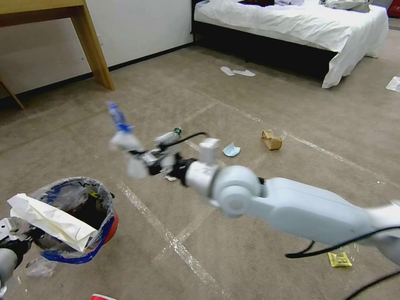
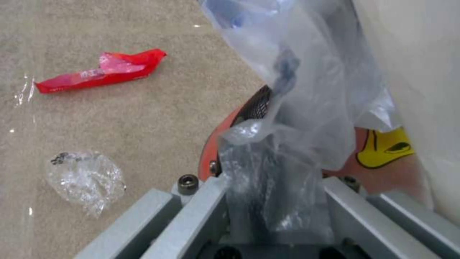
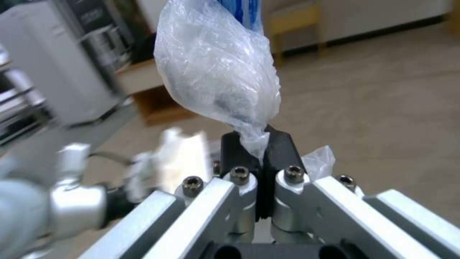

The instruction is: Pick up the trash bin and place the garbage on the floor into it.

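Note:
The trash bin (image 1: 109,227), red with a clear blue-edged liner, hangs low at the left above the floor (image 1: 250,200). My left gripper (image 1: 17,235) is shut on its rim, pinching liner and red wall (image 2: 213,151) together. A large white paper (image 1: 50,221) lies across the bin's mouth. My right gripper (image 1: 139,158) reaches left over the carpet, above and right of the bin, shut on a crumpled clear plastic bag (image 3: 220,82) with a blue part (image 1: 118,120). Garbage on the floor: blue mask (image 1: 231,150), brown paper bag (image 1: 271,140), small bottle (image 1: 171,136), yellow packet (image 1: 339,259).
A red wrapper (image 2: 100,73) and a clear plastic wad (image 2: 84,180) lie on the carpet beside the bin. A wooden table leg (image 1: 93,50) stands at the back left, a bed (image 1: 300,25) at the back right, with white slippers (image 1: 237,72) before it.

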Motion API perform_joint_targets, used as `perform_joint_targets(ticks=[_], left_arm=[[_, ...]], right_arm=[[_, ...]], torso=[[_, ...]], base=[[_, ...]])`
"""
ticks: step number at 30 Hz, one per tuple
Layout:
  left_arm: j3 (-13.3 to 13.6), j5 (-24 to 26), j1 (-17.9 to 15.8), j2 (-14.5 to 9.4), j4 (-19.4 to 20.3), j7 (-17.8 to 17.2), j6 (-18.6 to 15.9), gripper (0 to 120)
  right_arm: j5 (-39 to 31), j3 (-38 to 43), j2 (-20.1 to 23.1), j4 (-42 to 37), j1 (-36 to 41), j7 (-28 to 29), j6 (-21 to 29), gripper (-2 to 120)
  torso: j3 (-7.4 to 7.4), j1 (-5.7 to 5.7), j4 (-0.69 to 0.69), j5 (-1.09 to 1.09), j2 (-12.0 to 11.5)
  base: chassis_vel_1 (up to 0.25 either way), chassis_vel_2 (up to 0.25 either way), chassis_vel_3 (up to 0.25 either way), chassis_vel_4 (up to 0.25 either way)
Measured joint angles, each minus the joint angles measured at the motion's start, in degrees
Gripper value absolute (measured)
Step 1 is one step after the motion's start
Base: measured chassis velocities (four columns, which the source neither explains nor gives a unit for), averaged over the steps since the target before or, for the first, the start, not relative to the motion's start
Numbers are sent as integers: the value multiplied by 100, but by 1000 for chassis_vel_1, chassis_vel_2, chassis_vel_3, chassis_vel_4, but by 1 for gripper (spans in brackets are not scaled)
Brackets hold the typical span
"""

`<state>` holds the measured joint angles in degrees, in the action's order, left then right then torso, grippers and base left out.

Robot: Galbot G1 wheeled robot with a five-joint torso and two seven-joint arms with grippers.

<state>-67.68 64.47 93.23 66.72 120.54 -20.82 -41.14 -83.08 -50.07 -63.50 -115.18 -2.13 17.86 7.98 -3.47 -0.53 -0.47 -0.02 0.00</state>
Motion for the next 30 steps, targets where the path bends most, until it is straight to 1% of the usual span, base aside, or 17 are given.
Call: perform_joint_targets(ticks=[2,3,5,6,8,9,11,12,18,21,24,30], left_arm=[[-3,-2,-3,-4,0,0,-1,0],[-3,-2,-3,-4,0,0,-1,0],[-4,-2,-17,-9,3,0,-1,0],[-4,-2,-17,-9,3,0,-1,0],[-4,-2,-34,-9,12,0,-1,0],[-4,-2,-34,-9,12,0,-1,0],[-4,-7,-48,4,13,0,-1,0],[-4,-7,-48,4,13,0,-1,0],[-14,-9,-59,38,26,11,-1,0],[-19,-8,-57,44,34,12,-1,0],[-28,-10,-41,56,55,17,-1,0],[-43,3,-37,57,92,17,-1,0]], right_arm=[[-120,-371,-353,45,-266,113,72,0],[-120,-371,-353,45,-266,113,72,0],[-205,-687,-632,116,-473,220,142,0],[-205,-687,-632,116,-473,220,142,0],[-255,-889,-845,247,-626,288,229,0],[-255,-889,-845,247,-626,288,229,0],[-286,-1040,-1054,441,-720,361,278,0],[-286,-1040,-1054,441,-720,361,278,0],[-266,-1276,-1410,827,-817,480,344,0],[-261,-1298,-1474,894,-820,510,351,0],[-232,-1371,-1644,1095,-820,552,360,0],[-145,-1452,-1755,1260,-784,602,403,0]], torso=[[0,0,1,-1,0],[0,0,1,-1,0],[0,0,0,0,0],[0,0,0,0,0],[0,0,0,0,0],[0,0,0,0,0],[0,0,-1,0,0],[0,0,-1,0,0],[0,0,-1,1,0],[0,0,-1,1,0],[0,0,0,1,0],[0,0,0,1,0]], base=[[0,0,0,0],[0,0,0,0],[0,0,0,0],[0,0,0,0],[0,0,0,0],[0,0,0,0],[0,0,0,0],[0,0,0,0],[0,0,0,0],[0,0,0,0],[0,0,0,0],[0,0,0,0]])
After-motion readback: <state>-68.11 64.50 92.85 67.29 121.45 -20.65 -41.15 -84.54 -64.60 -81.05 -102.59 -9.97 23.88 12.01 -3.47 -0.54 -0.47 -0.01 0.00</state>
